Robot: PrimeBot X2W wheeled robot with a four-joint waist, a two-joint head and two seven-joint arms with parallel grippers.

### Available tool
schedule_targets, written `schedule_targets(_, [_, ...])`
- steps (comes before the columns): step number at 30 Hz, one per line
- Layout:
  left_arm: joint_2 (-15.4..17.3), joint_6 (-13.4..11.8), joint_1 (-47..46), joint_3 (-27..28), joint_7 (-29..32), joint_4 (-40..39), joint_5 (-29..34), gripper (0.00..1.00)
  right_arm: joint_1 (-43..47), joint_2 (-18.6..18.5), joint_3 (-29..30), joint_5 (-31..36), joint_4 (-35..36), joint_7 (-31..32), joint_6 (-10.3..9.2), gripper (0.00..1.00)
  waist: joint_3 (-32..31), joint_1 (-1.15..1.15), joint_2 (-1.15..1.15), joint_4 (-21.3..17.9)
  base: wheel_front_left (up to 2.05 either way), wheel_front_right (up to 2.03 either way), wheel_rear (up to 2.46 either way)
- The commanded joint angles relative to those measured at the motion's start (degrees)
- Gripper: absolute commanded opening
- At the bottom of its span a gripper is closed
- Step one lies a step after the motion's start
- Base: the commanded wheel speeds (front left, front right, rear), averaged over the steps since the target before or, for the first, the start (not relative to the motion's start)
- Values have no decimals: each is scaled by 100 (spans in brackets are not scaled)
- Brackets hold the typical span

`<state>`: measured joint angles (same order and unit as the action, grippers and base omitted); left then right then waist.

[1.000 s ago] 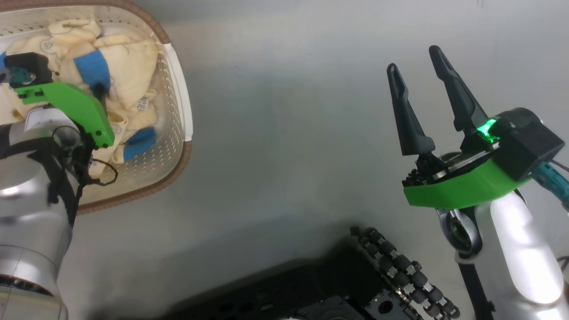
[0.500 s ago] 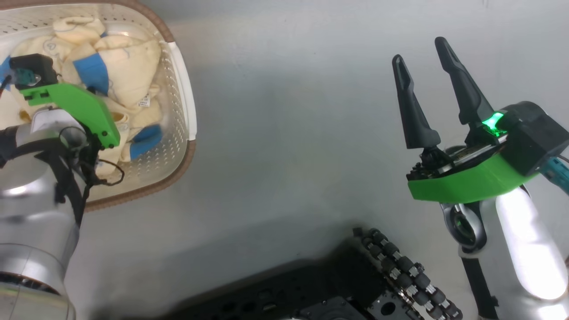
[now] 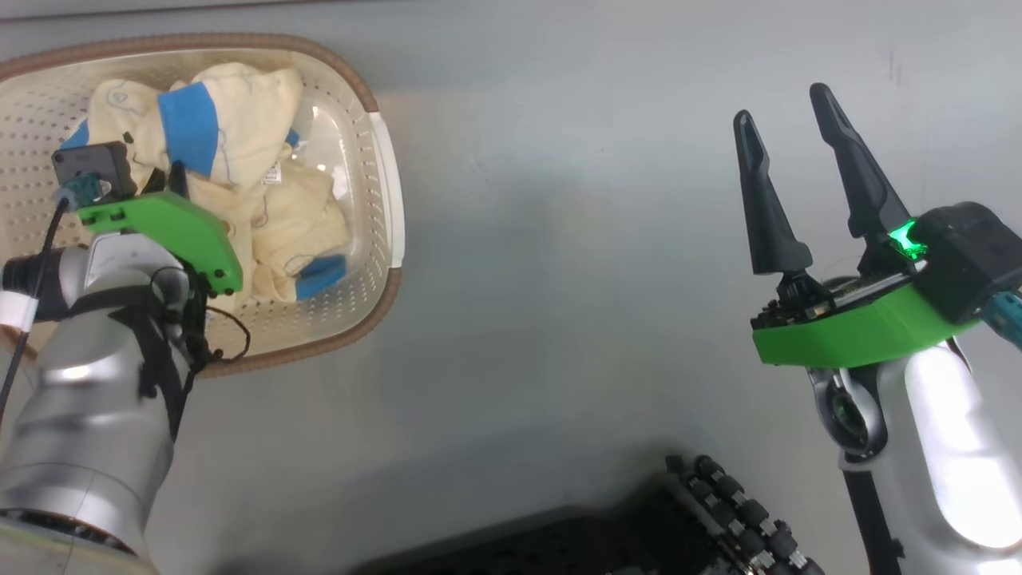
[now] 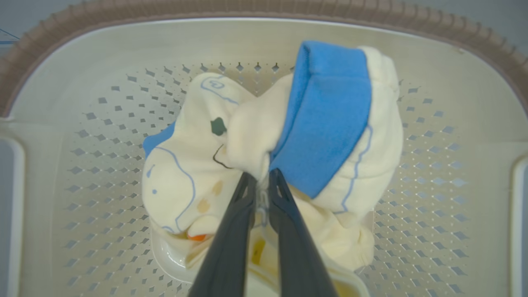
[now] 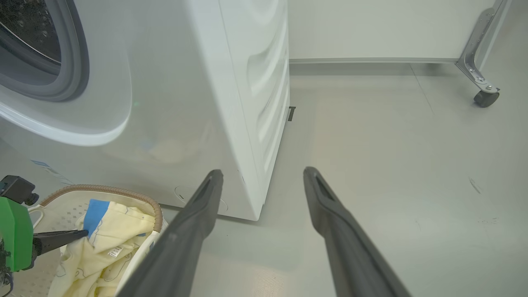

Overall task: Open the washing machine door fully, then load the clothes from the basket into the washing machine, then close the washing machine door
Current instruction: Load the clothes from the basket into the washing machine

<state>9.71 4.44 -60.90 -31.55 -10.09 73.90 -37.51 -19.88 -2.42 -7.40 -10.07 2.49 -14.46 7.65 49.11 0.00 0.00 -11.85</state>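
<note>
The cream basket (image 3: 383, 295) with a brown rim stands on the floor at the upper left of the head view. Inside it lie the cream-yellow clothes (image 3: 239, 128) with blue patches. My left gripper (image 4: 262, 181) reaches down into the basket and is shut on a fold of the clothes (image 4: 330, 123), which bunch up around its tips. My right gripper (image 3: 781, 102) hangs open over bare floor at the right, nothing between its fingers. The white washing machine (image 5: 185, 103) stands behind the basket (image 5: 123, 194), its grey drum gasket (image 5: 78, 49) showing. The washing machine door is out of view.
My own black wheeled base (image 3: 718, 519) sits at the bottom of the head view. A metal frame leg with a caster (image 5: 482, 97) stands at the far right by the wall. Grey floor stretches between the basket and my right arm.
My left gripper has shut on the clothes and the bundle has bunched upward in the basket. The head camera has shifted, so the basket now shows further right and lower.
</note>
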Motion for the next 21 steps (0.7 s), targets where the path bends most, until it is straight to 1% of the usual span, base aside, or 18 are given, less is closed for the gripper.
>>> schedule_targets(1, [129,-34,178,81,-110,-41,40,0,251,-45,-52,36,129,-53,-16,100,-183,0,0,111,0,0,0])
schedule_targets(6, [76,-137,360,123,-402,-154,27,0,404,-45,53,128,86,-53,-16,100,-627,0,0,223,0,0,0])
schedule_targets(10, [78,-267,608,224,-482,-472,32,0,554,-45,130,163,48,-53,-16,100,-1003,0,0,275,0,0,0])
schedule_targets(14, [199,-532,1003,467,-488,-1339,180,0,694,-45,202,211,-18,-53,-16,100,-1353,0,0,349,0,0,0])
schedule_targets(21, [377,-971,2063,907,-490,-3009,644,0,883,-45,277,365,-190,-53,-16,100,-1994,0,0,507,0,0,0])
